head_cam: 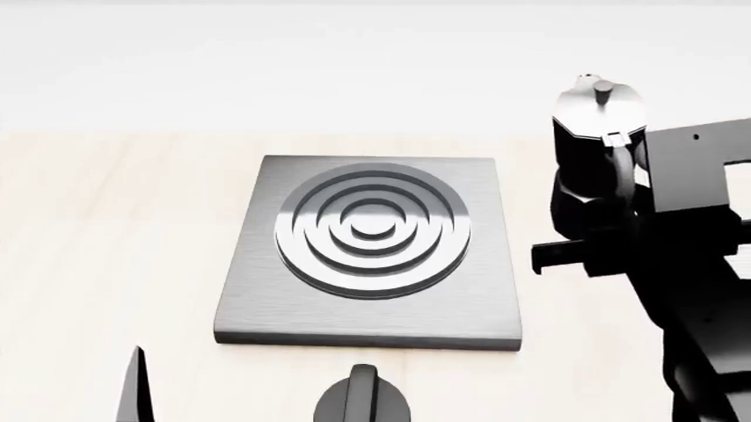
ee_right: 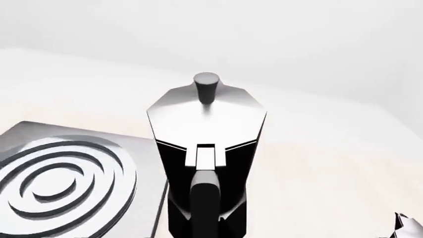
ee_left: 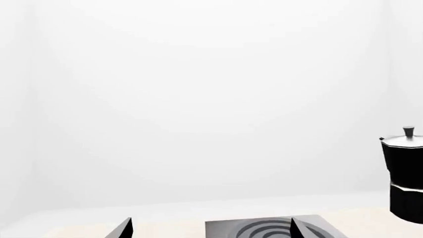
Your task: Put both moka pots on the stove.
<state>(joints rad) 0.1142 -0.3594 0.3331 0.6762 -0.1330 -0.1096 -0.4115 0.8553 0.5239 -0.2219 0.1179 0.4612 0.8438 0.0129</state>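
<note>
One moka pot [head_cam: 596, 141], glossy black with a silver lid and knob, is just right of the stove [head_cam: 375, 303]. In the right wrist view the moka pot [ee_right: 206, 144] fills the middle, handle towards the camera. My right gripper [ee_right: 206, 225] is at that handle; its fingers are hidden behind it and do not show spread apart, so it looks shut on the handle. My left gripper [ee_left: 210, 230] is open and holds nothing, low over the table in front of the stove [ee_left: 264, 229]. The moka pot [ee_left: 404, 173] stands off to one side of it.
A round black knob [head_cam: 361, 400] with a ridge sits on the table just in front of the stove. One left fingertip [head_cam: 139, 387] shows at the near left. A small silvery thing [ee_right: 406, 227] is cut off by the right wrist view's edge.
</note>
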